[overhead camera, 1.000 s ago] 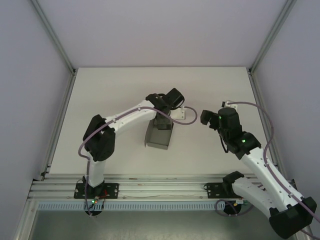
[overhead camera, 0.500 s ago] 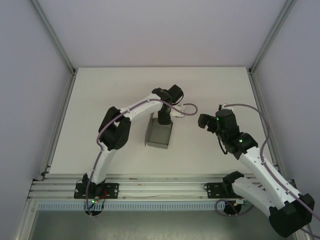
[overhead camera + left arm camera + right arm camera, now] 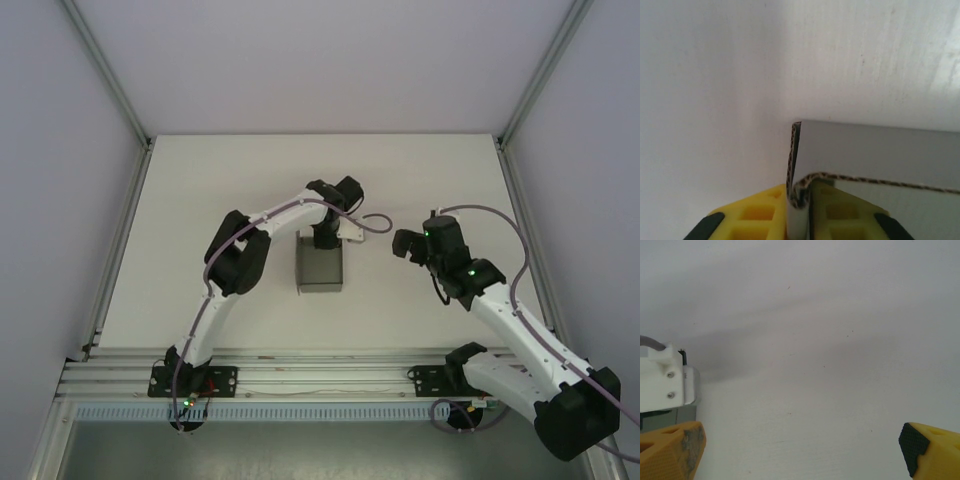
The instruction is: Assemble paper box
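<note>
The paper box is a small grey open-topped box near the middle of the white table. My left gripper reaches down onto the box's far wall. In the left wrist view its yellow fingers are shut on a doubled card wall at a corner of the paper box, the left gripper pinching the folded edge. My right gripper hovers to the right of the box, apart from it. Its yellow fingers stand wide open over bare table, the right gripper holding nothing.
The left arm's white wrist housing and a grey strip of the box show at the left edge of the right wrist view. White walls with metal posts enclose the table. An aluminium rail runs along the near edge.
My left gripper has closed on the box's far wall, and the box has swung from a slant to square with the table. The right gripper has drifted slightly left, still open.
</note>
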`<act>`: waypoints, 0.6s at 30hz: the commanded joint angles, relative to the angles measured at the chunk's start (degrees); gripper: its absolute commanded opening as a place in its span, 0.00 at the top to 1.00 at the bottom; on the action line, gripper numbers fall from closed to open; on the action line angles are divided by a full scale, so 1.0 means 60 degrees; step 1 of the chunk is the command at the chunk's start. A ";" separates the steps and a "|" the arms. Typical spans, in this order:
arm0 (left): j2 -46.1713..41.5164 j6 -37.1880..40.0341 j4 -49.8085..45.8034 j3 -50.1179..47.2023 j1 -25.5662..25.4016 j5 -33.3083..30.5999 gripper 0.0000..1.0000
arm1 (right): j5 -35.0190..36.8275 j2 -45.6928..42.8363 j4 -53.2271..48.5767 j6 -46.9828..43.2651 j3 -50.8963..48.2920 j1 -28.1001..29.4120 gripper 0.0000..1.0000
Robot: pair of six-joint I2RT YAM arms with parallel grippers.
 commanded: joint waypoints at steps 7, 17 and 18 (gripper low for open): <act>0.0005 -0.0417 0.1039 -0.0416 0.0092 -0.0924 1.00 | 0.0107 -0.0126 0.0175 -0.0030 0.0118 -0.0056 0.00; -0.1134 0.0542 0.4823 -0.3212 -0.0597 -0.1739 1.00 | -0.0003 -0.0204 0.0300 0.0016 0.0081 -0.0057 0.00; -0.1094 0.0588 0.5098 -0.3426 -0.0643 -0.1753 1.00 | -0.0005 -0.0204 0.0276 0.0013 0.0098 -0.0062 0.00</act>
